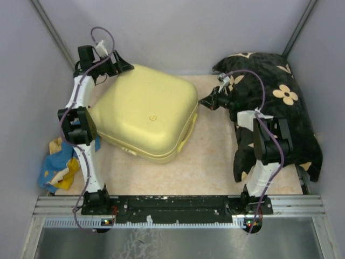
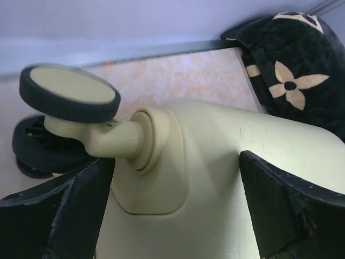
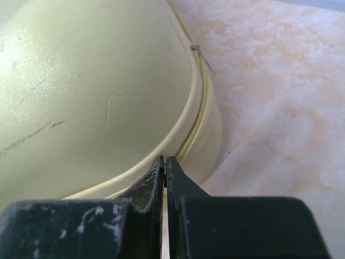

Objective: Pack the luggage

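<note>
Pale yellow hard-shell suitcase, rounded corners, lies flat and shut on the left half of the surface. It sits skewed to the surface's edges, one corner aimed at the far edge.

Left tool: fingers spread wide, holding nothing. It straddles the case's far-left corner, just by a cream-faced wheel with a black tyre. A second black wheel sits behind it. Shell fills the gap between the fingers. Contact cannot be told.

Right tool: fingers pressed together, nothing between them. Its tip points at the case's right side, level with the seam where the two shells meet. The case lies to that tool's left, very near. Touching or just short: cannot tell. A small metal tab shows further along the seam.

Both arms are at the case, the left at the wheel corner, the right at the seam side. My reading: the lid must be lifted before anything goes in, and that turns on the seam facing the right tool.

Around: large black plush cloth with beige flower motifs, heaped along the right edge, partly under the right arm, a short gap from the case. Crumpled blue and yellow cloth at the near-left edge beside the left arm. Nothing lies between either tool and the case. The left arm crosses the case's left side and may hinder the lid's swing.
</note>
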{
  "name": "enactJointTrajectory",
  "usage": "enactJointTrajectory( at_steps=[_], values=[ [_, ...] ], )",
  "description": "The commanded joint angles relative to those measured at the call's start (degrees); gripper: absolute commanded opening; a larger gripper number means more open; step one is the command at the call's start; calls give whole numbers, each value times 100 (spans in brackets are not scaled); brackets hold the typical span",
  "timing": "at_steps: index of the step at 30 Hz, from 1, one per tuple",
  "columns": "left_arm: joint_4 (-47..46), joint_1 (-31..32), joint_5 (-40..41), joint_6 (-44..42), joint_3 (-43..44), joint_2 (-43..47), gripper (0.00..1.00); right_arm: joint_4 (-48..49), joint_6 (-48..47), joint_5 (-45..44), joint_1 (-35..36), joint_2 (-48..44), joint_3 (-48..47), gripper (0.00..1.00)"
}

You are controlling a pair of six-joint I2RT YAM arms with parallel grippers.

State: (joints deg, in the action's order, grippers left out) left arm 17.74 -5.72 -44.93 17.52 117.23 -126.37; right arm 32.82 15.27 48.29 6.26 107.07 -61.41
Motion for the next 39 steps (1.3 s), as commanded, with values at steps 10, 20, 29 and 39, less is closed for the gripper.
enactJointTrajectory(
  at_steps=[10, 20, 29, 39],
  values=[
    [-1749, 952, 1927, -3692, 1655, -1353, 100, -57, -540, -623, 411, -1364, 1028, 0],
    [-612, 960, 3044, -5299, -278, 1393, 100, 625, -240, -458, 532, -1290, 1197, 0],
    [989, 2946, 2087, -5302, -2381, 3735, 91, 801, -205, -366, 525, -1012, 1012, 0],
    [969, 5376, 2983, -4214, -3043, 3527, 80, 1083, 198, -614, 471, -724, 627, 0]
  ],
)
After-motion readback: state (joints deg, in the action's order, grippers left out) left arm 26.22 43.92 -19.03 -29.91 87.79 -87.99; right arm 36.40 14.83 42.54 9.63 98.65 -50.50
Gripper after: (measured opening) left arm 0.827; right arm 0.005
